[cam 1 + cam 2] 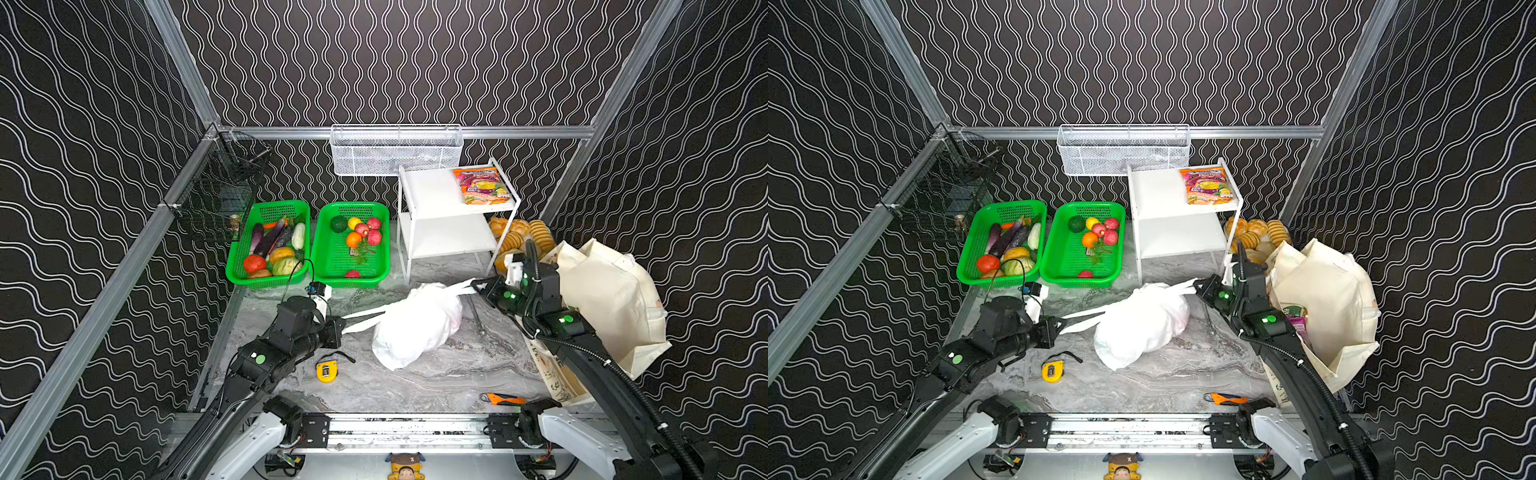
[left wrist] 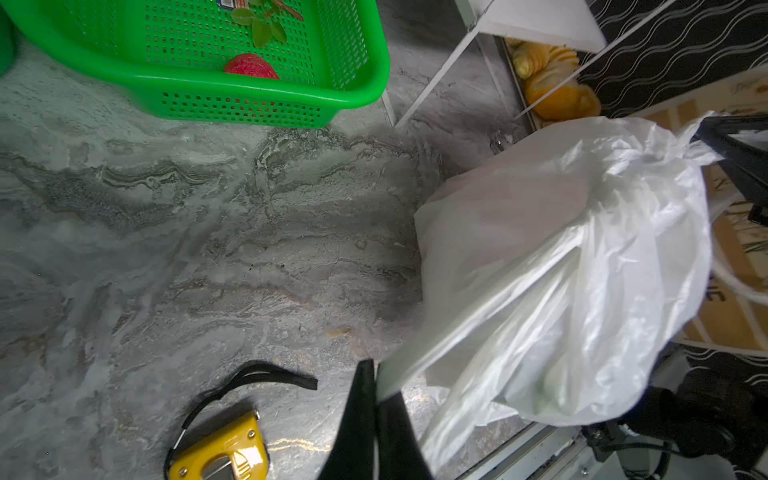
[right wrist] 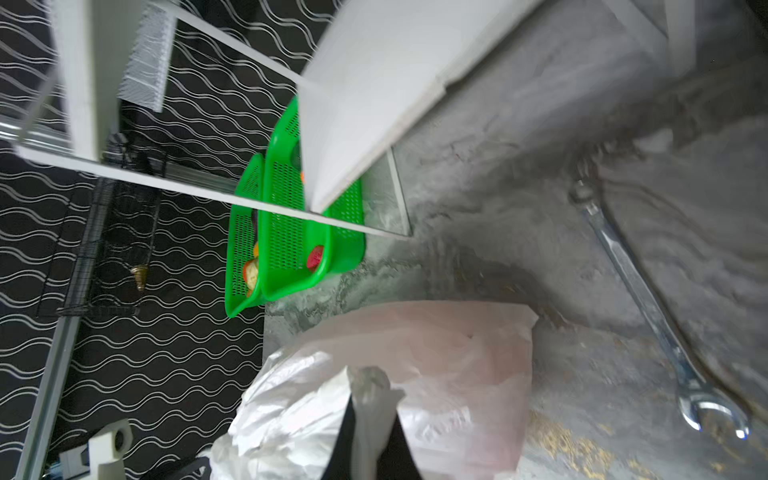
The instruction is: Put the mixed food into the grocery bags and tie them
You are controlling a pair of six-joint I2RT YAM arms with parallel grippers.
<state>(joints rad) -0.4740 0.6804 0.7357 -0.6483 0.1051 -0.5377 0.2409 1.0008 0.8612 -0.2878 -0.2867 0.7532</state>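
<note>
Marbled grey counter (image 1: 436,382) carries, at its middle, the white plastic bag (image 1: 415,324), and we have the left gripper (image 1: 343,328) and right gripper (image 1: 478,286) each clenched on one of its handles (image 2: 457,340), stretched apart, we judge, for knotting, while the cloth tote (image 1: 602,299) slumps at the right edge

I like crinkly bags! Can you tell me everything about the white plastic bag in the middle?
The white plastic bag is thin, crinkly, slightly see-through and bulging; faint pinkish and greenish shapes show inside. It lies slumped on the grey marbled tabletop. Its two handles stretch to opposite sides: the left gripper is shut on one, the right gripper on the other. No knot yet.
</note>
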